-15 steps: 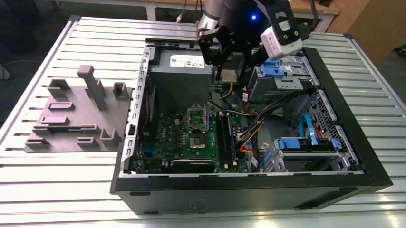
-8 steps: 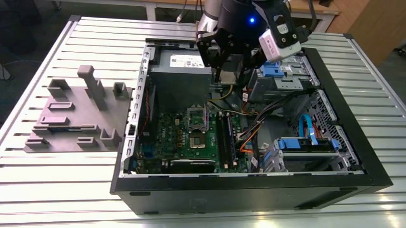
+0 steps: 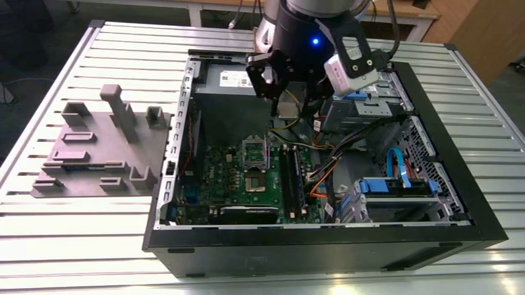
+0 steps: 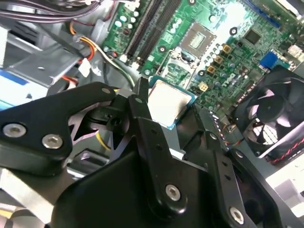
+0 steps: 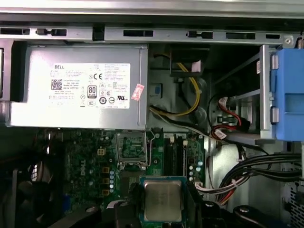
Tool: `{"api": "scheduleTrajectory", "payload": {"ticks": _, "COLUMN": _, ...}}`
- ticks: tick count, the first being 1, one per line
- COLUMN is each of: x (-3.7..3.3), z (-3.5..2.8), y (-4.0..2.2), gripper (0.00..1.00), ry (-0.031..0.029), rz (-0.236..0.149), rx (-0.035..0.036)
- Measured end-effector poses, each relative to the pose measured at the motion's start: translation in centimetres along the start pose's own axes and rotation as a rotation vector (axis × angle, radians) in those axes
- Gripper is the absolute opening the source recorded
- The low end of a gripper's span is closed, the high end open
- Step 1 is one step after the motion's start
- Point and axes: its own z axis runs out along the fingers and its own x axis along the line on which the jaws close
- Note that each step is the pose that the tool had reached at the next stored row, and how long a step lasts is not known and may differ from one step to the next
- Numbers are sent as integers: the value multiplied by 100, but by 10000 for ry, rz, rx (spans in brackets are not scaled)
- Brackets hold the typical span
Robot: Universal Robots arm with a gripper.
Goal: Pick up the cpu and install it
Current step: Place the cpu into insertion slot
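Observation:
The cpu [image 4: 167, 100], a small flat square chip with a silver top and green edge, is pinched at its sides between my black fingers [image 4: 140, 107]. My gripper [image 4: 168, 107] is shut on it and hangs inside the open computer case, above the green motherboard [image 3: 238, 184]. In the first wrist view the cpu [image 5: 163, 199] sits in my gripper [image 5: 163, 203], just short of the open socket frame [image 5: 131, 149]. In the exterior view my gripper [image 3: 287, 106] hovers over the back of the board, behind the socket [image 3: 257, 181].
A grey power supply box [image 5: 78, 85] with a white label fills the case's back corner. Yellow and black cables [image 5: 192, 102] run beside it. Memory slots [image 3: 294, 178], a black fan [image 4: 275, 114] and a blue drive cage [image 3: 394, 184] surround the socket. A grey fixture [image 3: 98, 147] stands outside.

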Motion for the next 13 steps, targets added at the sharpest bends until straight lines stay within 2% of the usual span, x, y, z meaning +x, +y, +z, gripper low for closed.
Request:
{"api": "scheduleTrajectory", "payload": {"ticks": 2, "x": 16, "z": 32, "y": -30, "gripper": 47, "ry": 0, "rz": 30, "rx": 6}}
{"api": "scheduleTrajectory", "payload": {"ticks": 5, "x": 23, "z": 85, "y": -130, "gripper": 47, "ry": -2, "rz": 47, "rx": 2}}
{"api": "scheduleTrajectory", "payload": {"ticks": 8, "x": 27, "z": 134, "y": -143, "gripper": 47, "ry": -7, "rz": 81, "rx": -1}}
{"api": "scheduleTrajectory", "payload": {"ticks": 13, "x": 27, "z": 139, "y": -144, "gripper": 47, "ry": -4, "rz": 82, "rx": 2}}
